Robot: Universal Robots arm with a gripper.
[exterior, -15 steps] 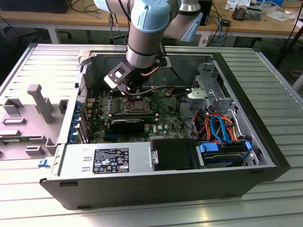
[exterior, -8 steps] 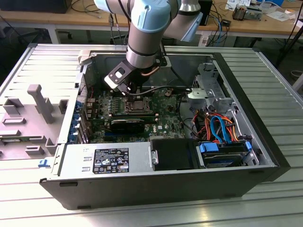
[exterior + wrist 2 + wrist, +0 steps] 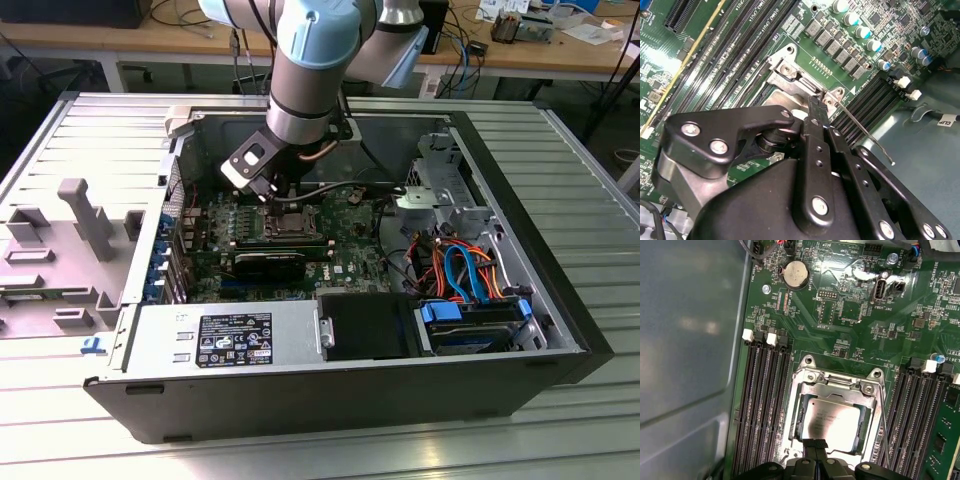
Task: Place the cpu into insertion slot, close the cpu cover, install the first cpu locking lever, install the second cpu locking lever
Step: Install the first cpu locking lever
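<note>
The cpu (image 3: 836, 424), a small silver-topped square, lies in the insertion slot (image 3: 293, 222) on the green board. The silvery cpu cover (image 3: 837, 386) is down around it, and the chip shows through its window. My gripper (image 3: 815, 444) hangs right over the socket's edge with its black fingers together and nothing visible between them. In the second wrist view the gripper (image 3: 812, 106) has its tip at the cover's bracket (image 3: 790, 70). A thin metal locking lever (image 3: 865, 132) sticks out free beside the socket. In the exterior view the gripper (image 3: 272, 192) is low inside the open case.
Black memory slots (image 3: 762, 400) flank the socket on both sides. The grey case wall (image 3: 685, 340) stands close by. A black graphics card (image 3: 268, 265), a power supply (image 3: 220, 338) and coloured drive cables (image 3: 465, 265) crowd the case's front half.
</note>
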